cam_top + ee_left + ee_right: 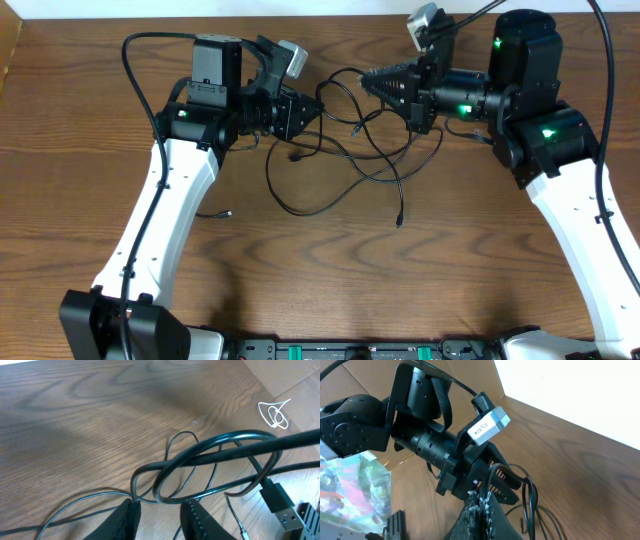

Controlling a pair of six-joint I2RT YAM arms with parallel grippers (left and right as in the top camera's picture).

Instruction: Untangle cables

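step in hand: I'd call this the pull-apart stage. Both arms are up at the far edge of the tabletop (pixel 90 200), facing each other over the tangle, and nothing is separated yet.

cables: the black cable (pixel 345 160) lies in a loose knot of loops just past the middle of the tabletop, toward the far edge, between the two pincers. One plug end (pixel 400 220) trails toward the near side. In the left wrist view the loops cross over each other right in front of my fingers. I can't make out a white cord in that pile from overhead.

left pincer (pixel 159 510): jaws narrow but with a clear gap. A thin strand sits right at the fingertips (pixel 127 510), touching or nearly so; I can't tell if it's actually pinched.

right pincer (pixel 372 80): jaws closed tight. The loops come right up to its tip in the right wrist view (pixel 482 505), but I can't say for sure whether a strand is caught in there.

next move: my guess is to get a firm pinch on one strand with the left, then draw the arms apart slowly so the loops slide instead of cinching.
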